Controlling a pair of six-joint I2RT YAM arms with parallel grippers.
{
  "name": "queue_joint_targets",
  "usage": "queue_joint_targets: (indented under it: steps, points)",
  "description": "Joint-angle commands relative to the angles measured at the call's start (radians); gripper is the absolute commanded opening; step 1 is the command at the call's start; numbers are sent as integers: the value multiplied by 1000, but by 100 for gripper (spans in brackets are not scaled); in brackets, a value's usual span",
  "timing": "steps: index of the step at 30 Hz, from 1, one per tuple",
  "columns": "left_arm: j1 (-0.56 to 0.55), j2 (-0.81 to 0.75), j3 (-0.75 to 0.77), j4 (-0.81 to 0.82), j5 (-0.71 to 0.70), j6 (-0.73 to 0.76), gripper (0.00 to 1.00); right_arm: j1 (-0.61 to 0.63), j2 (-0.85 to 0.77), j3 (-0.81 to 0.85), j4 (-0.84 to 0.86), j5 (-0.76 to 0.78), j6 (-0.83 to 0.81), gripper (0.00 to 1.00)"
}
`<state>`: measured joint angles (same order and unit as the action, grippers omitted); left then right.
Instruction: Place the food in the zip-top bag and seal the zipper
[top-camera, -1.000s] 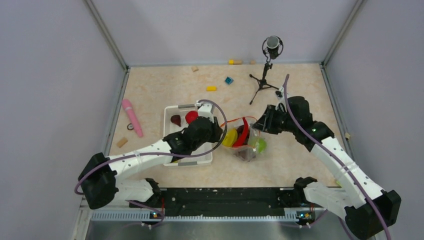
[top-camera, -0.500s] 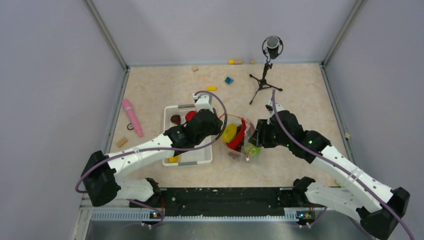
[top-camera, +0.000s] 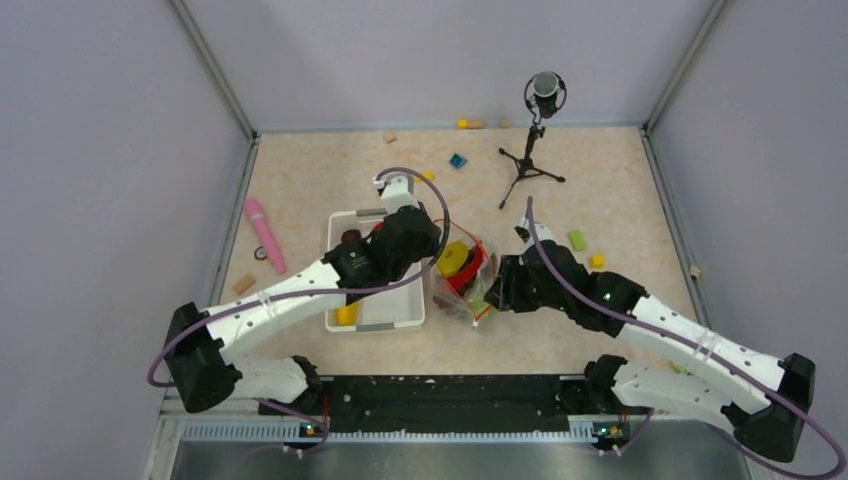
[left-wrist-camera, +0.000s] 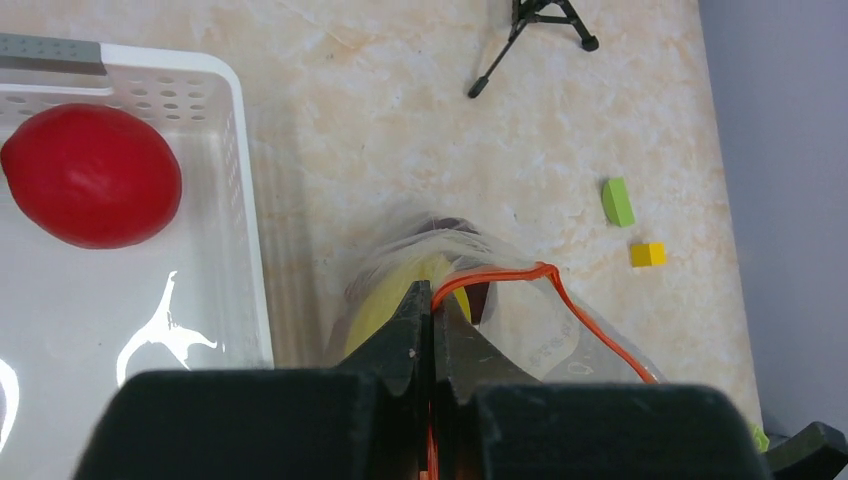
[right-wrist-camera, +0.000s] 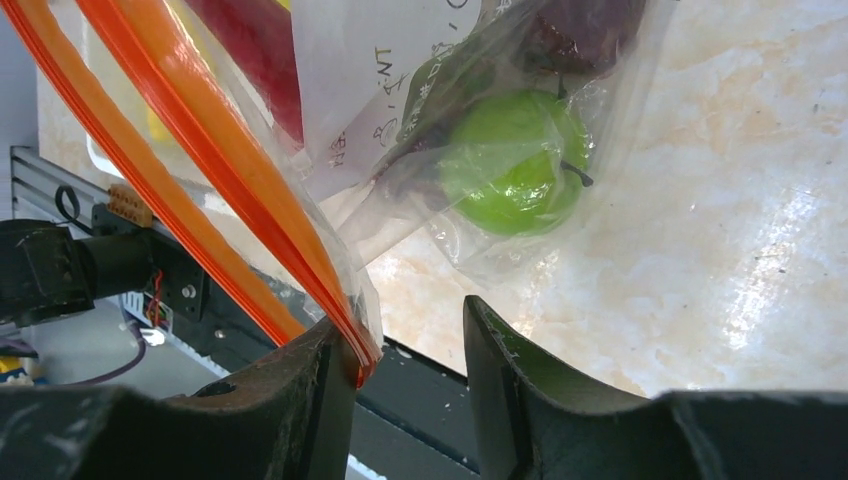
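Left wrist, left gripper (left-wrist-camera: 431, 305) pinching zipper (left-wrist-camera: 500, 273)

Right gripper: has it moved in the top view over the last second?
Yes. The right gripper has moved nearer and leftward, farther from the microphone tripod, and is now beside the zip-top bag's near right edge.

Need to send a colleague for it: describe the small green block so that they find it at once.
Find the microphone tripod at the table's far side. Toward the near edge and slightly right of it, two small blocks lie on bare tabletop. Yours is the green block, longer and nearer the tripod; its neighbour, the yellow block, is a cube.
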<state>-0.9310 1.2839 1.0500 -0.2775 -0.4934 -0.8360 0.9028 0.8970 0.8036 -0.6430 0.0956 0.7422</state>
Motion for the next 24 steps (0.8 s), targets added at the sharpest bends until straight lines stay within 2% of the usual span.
queue_joint_targets:
  steps: [1,3,6,7,10,14,17,21,24]
  points:
    - [-3,-5,67,3,-88,-34,0,39,7,-7,46,45,40,41]
    - [-3,-6,77,2,-93,-33,0,43,9,-13,85,51,44,29]
    - [-3,-2,96,3,-100,-16,0,42,8,0,114,93,46,4]
    - [-3,-2,104,2,-112,-3,0,41,8,17,106,113,39,0]
    - [-3,-3,136,-8,-171,38,0,41,17,105,-5,203,8,0]
    - [-2,0,199,-43,-283,108,0,41,88,332,-359,464,-18,0]
    - [-2,7,244,-58,-337,169,0,39,137,460,-551,581,-10,0]
    - [-2,30,292,-44,-309,249,0,39,155,503,-545,568,-84,0]
    - [-1,43,295,8,-210,308,0,41,159,511,-482,563,-120,0]
